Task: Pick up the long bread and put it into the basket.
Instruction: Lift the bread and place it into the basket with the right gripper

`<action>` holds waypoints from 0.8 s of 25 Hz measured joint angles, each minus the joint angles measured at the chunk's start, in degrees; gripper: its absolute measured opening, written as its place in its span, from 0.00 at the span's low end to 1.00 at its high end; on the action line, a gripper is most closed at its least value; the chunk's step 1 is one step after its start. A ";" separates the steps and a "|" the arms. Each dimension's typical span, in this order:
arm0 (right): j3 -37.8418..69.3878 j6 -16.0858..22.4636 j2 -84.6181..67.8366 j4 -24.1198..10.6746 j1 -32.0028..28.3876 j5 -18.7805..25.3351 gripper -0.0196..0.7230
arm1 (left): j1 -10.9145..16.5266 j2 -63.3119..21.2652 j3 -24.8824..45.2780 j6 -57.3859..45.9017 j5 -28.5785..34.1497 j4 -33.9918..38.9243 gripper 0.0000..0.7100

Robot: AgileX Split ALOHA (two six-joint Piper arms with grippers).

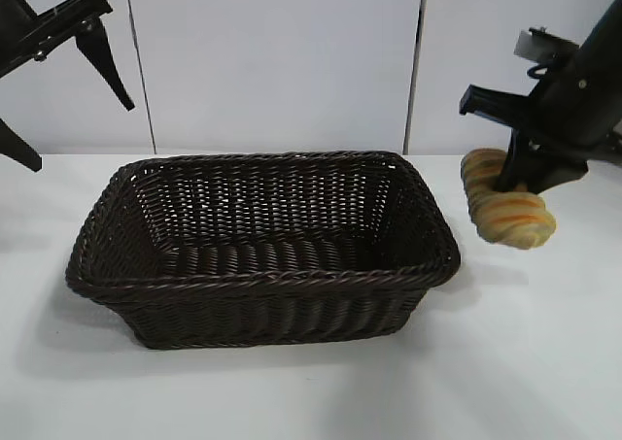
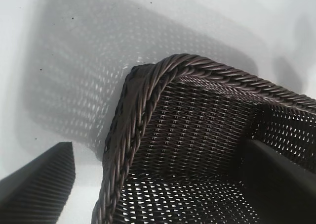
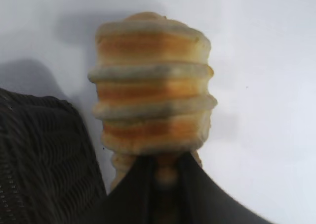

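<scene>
My right gripper [image 1: 512, 180] pinches the bread [image 1: 505, 212] around its middle, clear of the table just right of the basket [image 1: 262, 294], so I should carry it level over the rim before releasing; left gripper [image 1: 68, 100] parked, spread wide.

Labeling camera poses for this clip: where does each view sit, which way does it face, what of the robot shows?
Exterior: in front of the table, raised, facing both arms; shows the left gripper open above the table, the right gripper holding the long bread off the table, beside the basket.
Left wrist: looks down at a basket corner; dark fingers at the frame's edges.
Right wrist: looks along its fingers at the bread.
Shared: all three show the basket; exterior and right wrist show the bread.
</scene>
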 joint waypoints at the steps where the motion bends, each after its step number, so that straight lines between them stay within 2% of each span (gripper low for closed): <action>1: -1.02 -3.37 0.00 0.36 0.97 0.56 0.14 | 0.00 0.00 0.00 0.00 0.00 0.00 0.93; 2: -2.15 -6.60 0.00 1.19 1.83 1.06 0.14 | 0.00 0.00 0.00 0.00 0.00 0.00 0.93; 8: -4.57 -33.46 0.06 7.59 8.69 1.27 0.14 | 0.00 0.00 0.00 0.00 0.00 0.00 0.93; 12: -4.57 -50.26 0.30 8.54 12.94 0.55 0.14 | 0.00 0.00 0.00 0.00 0.00 0.00 0.93; 13: -4.57 -53.31 0.50 8.58 13.78 -0.09 0.14 | 0.00 0.00 0.00 0.00 0.00 0.00 0.93; 15: -4.59 -58.40 1.38 8.76 15.52 -1.57 0.14 | 0.00 0.00 0.00 0.00 0.00 0.00 0.93; 16: -4.59 -59.46 2.14 8.76 16.15 -2.48 0.14 | 0.00 0.00 0.00 0.00 0.00 0.00 0.93; 20: -4.59 -60.54 6.36 8.95 18.05 -6.89 0.14 | 0.00 0.00 0.00 0.00 0.00 0.00 0.93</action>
